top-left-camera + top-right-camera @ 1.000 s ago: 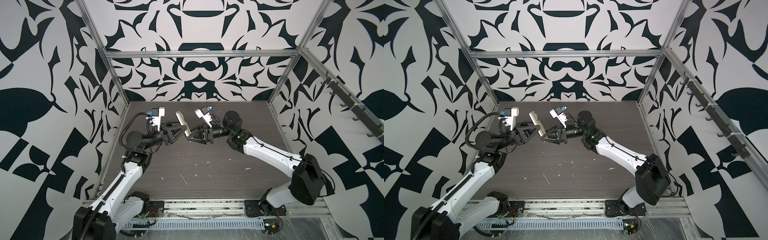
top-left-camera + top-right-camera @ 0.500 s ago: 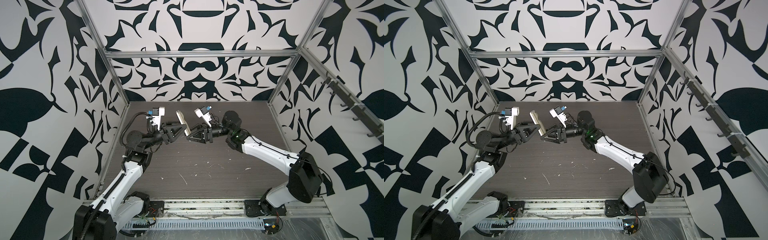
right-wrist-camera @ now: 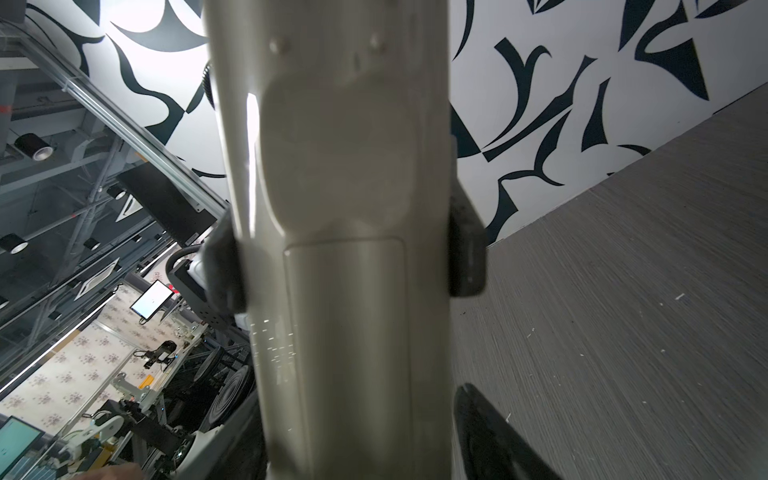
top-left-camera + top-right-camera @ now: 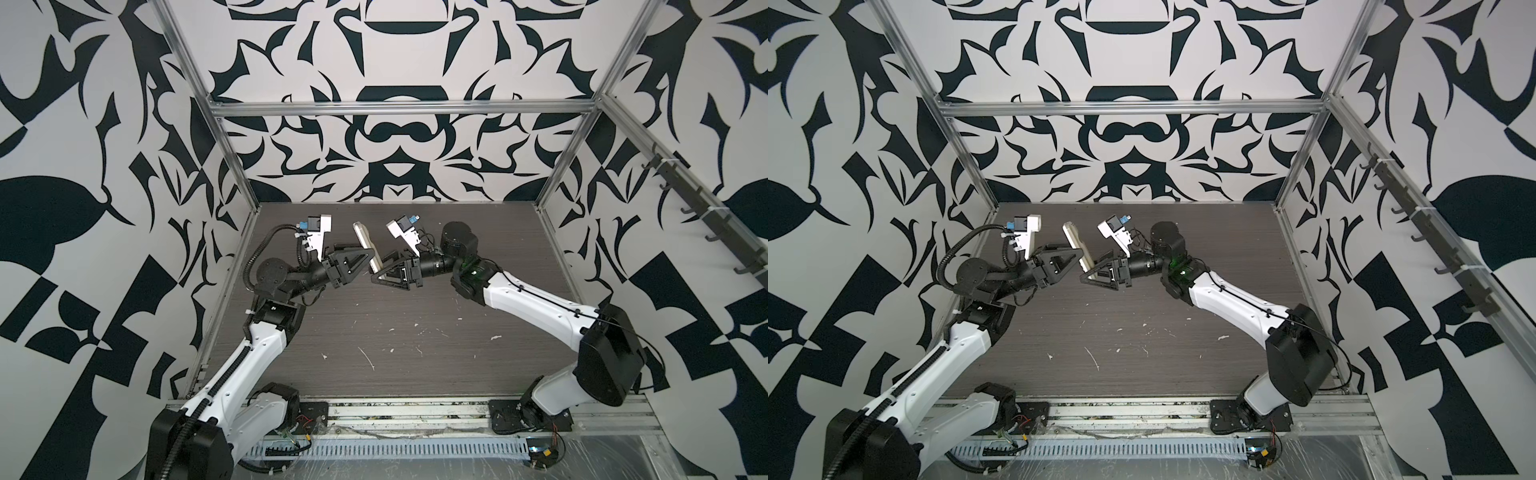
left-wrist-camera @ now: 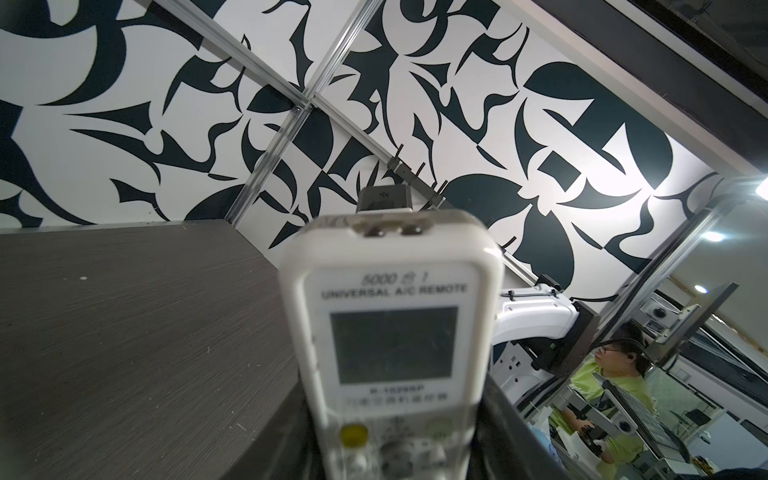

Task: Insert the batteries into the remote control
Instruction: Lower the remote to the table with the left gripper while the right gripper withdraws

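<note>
The white remote control [image 4: 365,245] [image 4: 1077,249] is held upright in the air above the back of the table. My left gripper [image 4: 370,259] [image 4: 1080,258] is shut on its sides. The left wrist view shows the screen and buttons of the remote control [image 5: 392,332] between that gripper's [image 5: 395,436] jaws. Its plain back [image 3: 349,249], with the cover in place, fills the right wrist view. My right gripper [image 4: 380,271] [image 3: 361,436] stands open around the lower end, one finger [image 3: 490,436] clear of the edge. The batteries are out of view.
Small white scraps lie scattered on the dark wood-grain table [image 4: 395,340]. Patterned walls on an aluminium frame [image 4: 399,109] close in three sides. A rail of hooks [image 4: 706,216] runs along the right wall. A person in a green shirt [image 5: 615,395] sits outside.
My right gripper's jaws have spread and let go of the remote control's lower end. The left gripper keeps its hold, and both arms have barely moved.
</note>
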Motion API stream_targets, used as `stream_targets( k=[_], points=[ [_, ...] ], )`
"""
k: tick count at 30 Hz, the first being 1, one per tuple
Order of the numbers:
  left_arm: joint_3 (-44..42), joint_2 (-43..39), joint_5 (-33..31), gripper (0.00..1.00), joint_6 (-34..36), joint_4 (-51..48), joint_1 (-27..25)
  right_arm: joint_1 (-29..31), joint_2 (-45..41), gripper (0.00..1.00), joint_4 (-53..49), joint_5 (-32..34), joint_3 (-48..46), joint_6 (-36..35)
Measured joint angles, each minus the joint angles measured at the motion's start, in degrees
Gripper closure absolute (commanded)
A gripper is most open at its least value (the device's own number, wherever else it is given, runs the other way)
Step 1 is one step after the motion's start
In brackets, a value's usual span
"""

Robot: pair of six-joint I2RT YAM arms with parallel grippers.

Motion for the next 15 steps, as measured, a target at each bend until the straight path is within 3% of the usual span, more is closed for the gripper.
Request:
stream_targets(
  k=[6,15],
  points=[
    [1.0,0.0,-1.3,0.64,2.5,-4.9,0.0,-0.6,-0.7,0.18,-4.7,2.1,0.0,-2.5],
    [4.1,-5.9,-9.5,0.65,11.6,-23.2,0.0,-2.0,-2.7,0.18,-17.1,5.8,0.0,-11.8]
  ],
)
